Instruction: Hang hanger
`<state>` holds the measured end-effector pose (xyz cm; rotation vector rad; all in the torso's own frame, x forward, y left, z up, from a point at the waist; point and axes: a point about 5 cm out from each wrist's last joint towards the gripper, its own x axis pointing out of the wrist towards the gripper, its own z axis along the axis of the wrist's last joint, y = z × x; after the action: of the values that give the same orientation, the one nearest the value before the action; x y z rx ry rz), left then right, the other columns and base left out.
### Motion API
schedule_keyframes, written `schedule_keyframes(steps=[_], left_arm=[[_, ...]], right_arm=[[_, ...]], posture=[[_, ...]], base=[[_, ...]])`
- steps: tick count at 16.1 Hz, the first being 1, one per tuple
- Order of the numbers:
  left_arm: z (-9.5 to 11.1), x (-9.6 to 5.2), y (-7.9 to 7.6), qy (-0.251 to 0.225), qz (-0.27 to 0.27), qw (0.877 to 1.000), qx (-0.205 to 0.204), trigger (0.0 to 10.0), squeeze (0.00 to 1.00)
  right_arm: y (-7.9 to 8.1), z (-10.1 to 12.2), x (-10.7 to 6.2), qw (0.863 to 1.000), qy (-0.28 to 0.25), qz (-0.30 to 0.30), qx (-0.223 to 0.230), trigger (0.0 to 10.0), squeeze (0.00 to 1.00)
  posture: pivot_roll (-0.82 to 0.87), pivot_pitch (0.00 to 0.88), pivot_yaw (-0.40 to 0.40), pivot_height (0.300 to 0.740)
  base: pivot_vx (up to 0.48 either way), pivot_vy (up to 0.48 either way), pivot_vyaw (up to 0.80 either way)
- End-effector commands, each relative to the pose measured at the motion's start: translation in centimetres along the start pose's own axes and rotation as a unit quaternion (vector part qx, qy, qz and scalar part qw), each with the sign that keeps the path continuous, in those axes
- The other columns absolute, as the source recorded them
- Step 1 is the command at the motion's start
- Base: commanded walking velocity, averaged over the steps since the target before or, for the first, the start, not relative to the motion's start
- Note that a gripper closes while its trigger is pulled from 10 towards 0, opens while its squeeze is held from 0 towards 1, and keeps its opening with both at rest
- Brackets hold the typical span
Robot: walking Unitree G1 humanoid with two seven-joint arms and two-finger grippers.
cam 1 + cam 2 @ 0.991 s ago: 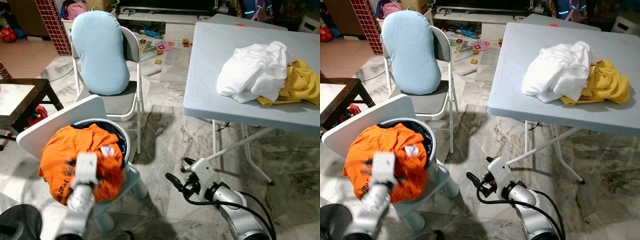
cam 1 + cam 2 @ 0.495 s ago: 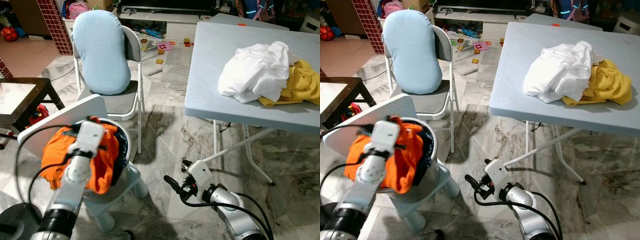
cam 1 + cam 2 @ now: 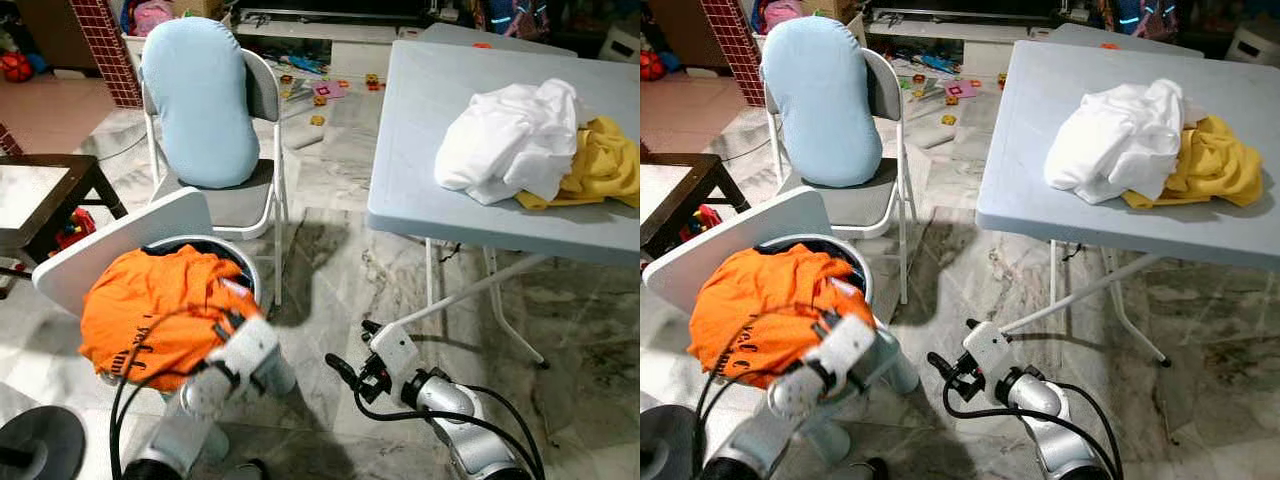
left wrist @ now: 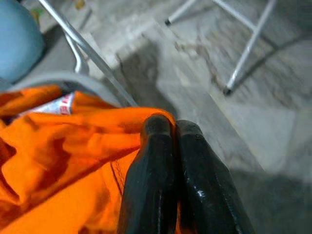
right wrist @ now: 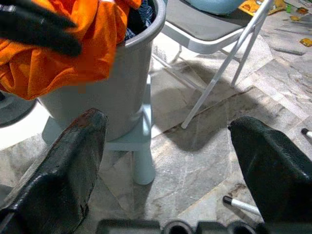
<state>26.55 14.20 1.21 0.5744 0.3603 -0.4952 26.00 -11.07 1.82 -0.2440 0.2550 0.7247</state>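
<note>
Item: orange garment (image 3: pixel 150 305), heaped over grey bin (image 5: pixel 119 92). My left gripper (image 4: pixel 170 127) at its edge, fingers pressed together, likely pinching cloth. My right gripper (image 5: pixel 170 146) beside bin, fingers spread, waiting. I see no hanger.

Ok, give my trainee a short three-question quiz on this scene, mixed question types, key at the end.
1. True or false: the left gripper is wide open.
2. Which garment lies on top of the grey bucket? A) white B) orange C) yellow
3. Fill in: the white garment and yellow garment lie on the folding ____.

Key
1. False: its fingers are pressed together at the edge of the orange garment.
2. B.
3. Table. The right gripper hangs open above the floor.
</note>
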Motion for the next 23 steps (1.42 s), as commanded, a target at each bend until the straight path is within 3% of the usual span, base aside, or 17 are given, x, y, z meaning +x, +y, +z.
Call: schedule_keyframes(steps=[1,2,3,4,5,6,7,9,12,17,18,19,20,22,23], left_arm=[[-1.0,-0.3,-0.8,0.026,-0.028,0.999,0.014,0.0,0.0],[-1.4,-0.5,-1.3,0.033,-0.039,0.999,0.013,1.6,0.0],[-1.7,-0.6,-1.5,0.038,-0.044,0.998,0.015,2.3,0.0],[-2.0,-0.6,-1.6,0.041,-0.041,0.998,0.031,4.7,0.0],[-2.2,-0.6,-1.5,0.046,-0.04,0.997,0.047,9.5,0.0],[-2.7,-0.6,-1.2,0.056,-0.023,0.997,0.047,10.0,0.0],[-2.9,-0.5,-0.7,0.056,0.001,0.998,0.034,10.0,1.0],[-2.5,-0.5,0.8,0.034,0.06,0.996,0.05,10.0,1.0],[-1.1,-0.8,4.5,-0.014,0.147,0.986,0.073,10.0,1.0],[1.1,-1.6,5.4,-0.071,0.124,0.981,0.133,10.0,1.0],[0.8,-2.0,5.9,-0.069,0.137,0.979,0.137,10.0,1.0],[0.7,-2.3,6.7,-0.072,0.153,0.976,0.139,10.0,0.89],[1.1,-2.6,7.6,-0.08,0.177,0.97,0.145,10.0,0.93],[0.8,-2.9,8.4,-0.061,0.186,0.971,0.135,10.0,0.94],[-0.4,-2.8,8.0,-0.031,0.163,0.978,0.127,10.0,0.94]], right_arm=[[0.2,-0.3,-0.1,1.0,0.006,0.002,-0.003,10.0,0.0],[0.1,-0.3,-0.1,1.0,0.007,0.003,-0.004,10.0,0.0],[0.1,-0.3,0.0,1.0,0.008,0.005,-0.006,10.0,0.0],[0.2,-0.3,0.1,1.0,0.009,0.007,-0.008,10.0,0.0],[0.2,-0.3,0.1,1.0,0.01,0.008,-0.008,10.0,0.0],[0.3,-0.3,0.2,1.0,0.011,0.011,-0.013,10.0,0.0],[0.4,-0.3,0.3,1.0,0.012,0.014,-0.015,10.0,0.0],[0.5,-0.2,0.3,1.0,0.011,0.015,-0.018,10.0,0.0],[0.7,0.2,0.3,1.0,0.003,0.018,-0.022,10.0,0.0],[0.9,0.2,0.3,1.0,0.006,0.016,-0.025,10.0,0.0],[0.9,0.2,0.3,0.999,0.006,0.017,-0.026,10.0,0.0],[0.9,0.2,0.3,0.999,0.007,0.017,-0.029,10.0,0.0],[0.9,0.1,0.4,0.999,0.008,0.017,-0.029,10.0,0.0],[1.1,0.1,0.5,0.999,0.01,0.017,-0.028,10.0,0.0],[1.3,0.0,0.6,0.999,0.01,0.018,-0.029,10.0,0.0]], posture=[[0.02,0.086,-0.009,0.74],[0.02,0.086,-0.011,0.74],[0.02,0.085,-0.013,0.74],[0.02,0.084,-0.015,0.74],[0.02,0.084,-0.016,0.74],[0.02,0.085,-0.018,0.74],[0.03,0.085,-0.019,0.74],[0.03,0.087,-0.017,0.74],[0.03,0.088,-0.015,0.74],[0.03,0.092,-0.014,0.74],[0.03,0.093,-0.013,0.74],[0.03,0.094,-0.013,0.74],[0.04,0.095,-0.013,0.74],[0.04,0.095,-0.014,0.74],[0.04,0.095,-0.014,0.74]], base=[[0.0,0.0,0.0],[0.0,0.0,0.0],[0.0,0.0,0.0],[0.0,0.0,0.0],[0.0,0.0,0.0],[0.0,0.0,0.0],[0.0,0.0,0.0],[0.0,0.0,0.0],[0.0,0.0,0.0],[0.0,0.0,0.0],[0.0,0.0,0.0],[0.0,0.0,0.0],[0.0,0.0,0.0],[0.0,0.0,0.0],[0.0,0.0,0.0]])
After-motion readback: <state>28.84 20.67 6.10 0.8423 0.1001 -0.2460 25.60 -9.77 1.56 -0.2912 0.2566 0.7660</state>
